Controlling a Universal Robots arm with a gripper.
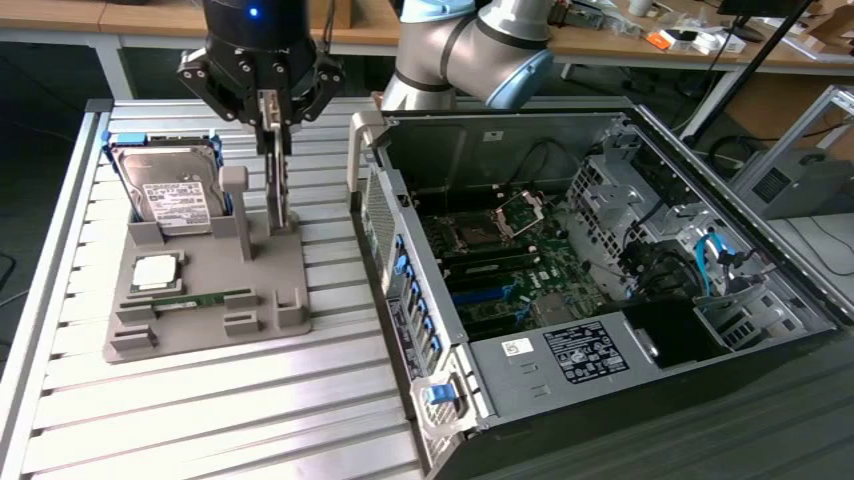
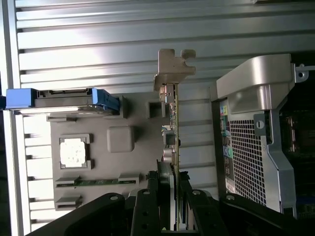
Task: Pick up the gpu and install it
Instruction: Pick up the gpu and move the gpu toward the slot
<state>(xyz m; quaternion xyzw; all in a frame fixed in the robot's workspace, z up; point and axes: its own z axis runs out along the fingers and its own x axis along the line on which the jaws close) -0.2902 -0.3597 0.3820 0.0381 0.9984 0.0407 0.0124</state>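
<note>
The pickup is in hand: the jaws pinch the top edge of the gpu [image 1: 276, 185], which hangs edge-on above the grey holder [image 1: 200, 325] (already lifted clear). Installing it calls for a move across to the computer case. The slatted metal bench [image 1: 200, 420] also carries the open computer case [image 1: 467, 150], and a cluttered wooden bench [image 1: 607, 45] stands behind.

Silver-grey arm [image 1: 461, 55], pale blue joint cap [image 1: 434, 8]; black tool [image 1: 272, 120], blue indicator light [image 1: 254, 12], small screws [image 2: 114, 197].
</note>
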